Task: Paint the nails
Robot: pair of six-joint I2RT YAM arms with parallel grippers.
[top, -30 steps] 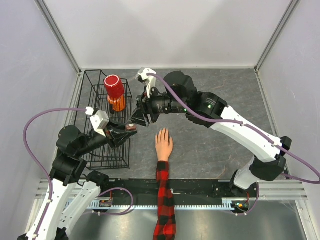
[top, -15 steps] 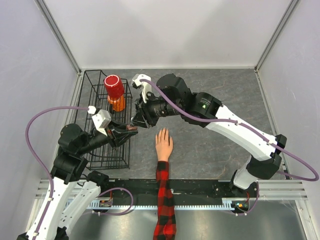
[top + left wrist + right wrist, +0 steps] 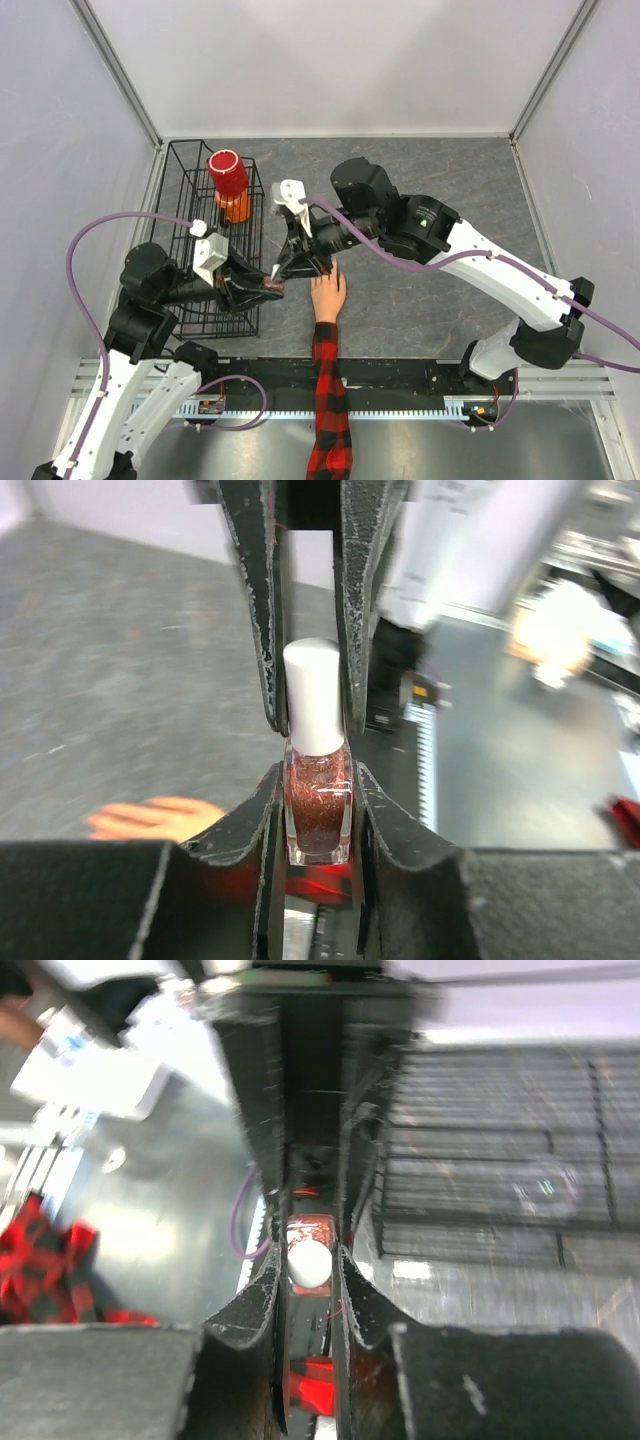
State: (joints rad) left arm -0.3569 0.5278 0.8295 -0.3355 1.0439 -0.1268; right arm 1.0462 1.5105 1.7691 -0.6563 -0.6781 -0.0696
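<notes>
My left gripper (image 3: 268, 287) (image 3: 318, 780) is shut on a small glass bottle of red glitter polish (image 3: 318, 805) (image 3: 273, 286), held just left of the mannequin hand. My right gripper (image 3: 284, 272) (image 3: 308, 1252) reaches in from the far side, its fingers (image 3: 255, 630) pressed on both sides of the bottle's white cap (image 3: 315, 695) (image 3: 308, 1264). The peach mannequin hand (image 3: 328, 297) (image 3: 150, 818) lies flat, with its red-and-black plaid sleeve (image 3: 328, 400) (image 3: 40, 1270) running to the near edge. The nails at its fingertips are too small to make out; the right gripper overlaps the fingertips in the top view.
A black wire basket (image 3: 205, 310) (image 3: 480, 1160) stands at the left, behind my left arm. A red cup (image 3: 228, 172) sits upside down on an orange object (image 3: 238, 208) at its far end. A black rail (image 3: 410, 372) runs along the near edge.
My right gripper has swung nearer and lower onto the bottle's cap, its jaws narrowing around it. My left gripper has shifted right and nearer with the bottle, toward the hand.
</notes>
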